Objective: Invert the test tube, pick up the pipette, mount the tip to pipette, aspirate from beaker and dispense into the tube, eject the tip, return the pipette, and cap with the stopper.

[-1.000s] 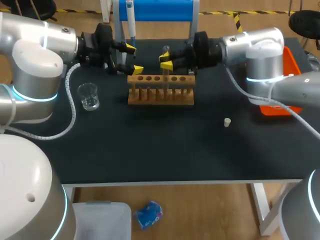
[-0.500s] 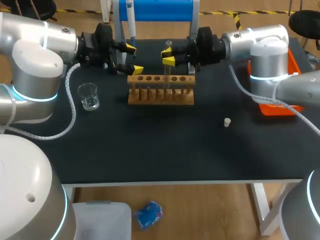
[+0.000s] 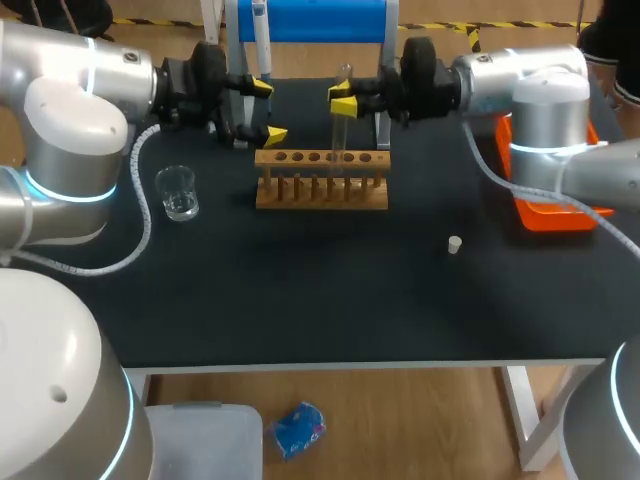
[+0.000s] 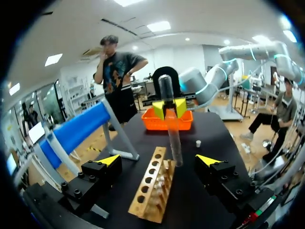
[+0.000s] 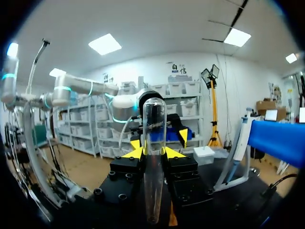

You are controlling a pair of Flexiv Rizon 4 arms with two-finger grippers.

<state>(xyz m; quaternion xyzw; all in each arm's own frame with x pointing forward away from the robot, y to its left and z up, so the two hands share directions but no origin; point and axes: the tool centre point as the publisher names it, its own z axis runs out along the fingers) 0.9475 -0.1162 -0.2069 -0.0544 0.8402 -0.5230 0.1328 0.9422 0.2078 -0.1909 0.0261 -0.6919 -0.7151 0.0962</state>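
- Clear glass test tube (image 3: 338,135) is clamped upright in the right gripper (image 3: 344,99), lower end about level with the top of the wooden tube rack (image 3: 321,190). The rounded end seems up, so flipping is judged not yet done.
- Left gripper (image 3: 268,111) is spread wide with nothing held, beside the white pipette (image 3: 262,40) on the blue stand (image 3: 310,20), likely staged for pickup.
- Glass beaker (image 3: 177,192) and small white stopper (image 3: 454,244) are well apart; the rack below must be cleared when turning.

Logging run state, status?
Right gripper shut on test tube, upright over rack. Left gripper open, holding nothing, apart from tube.
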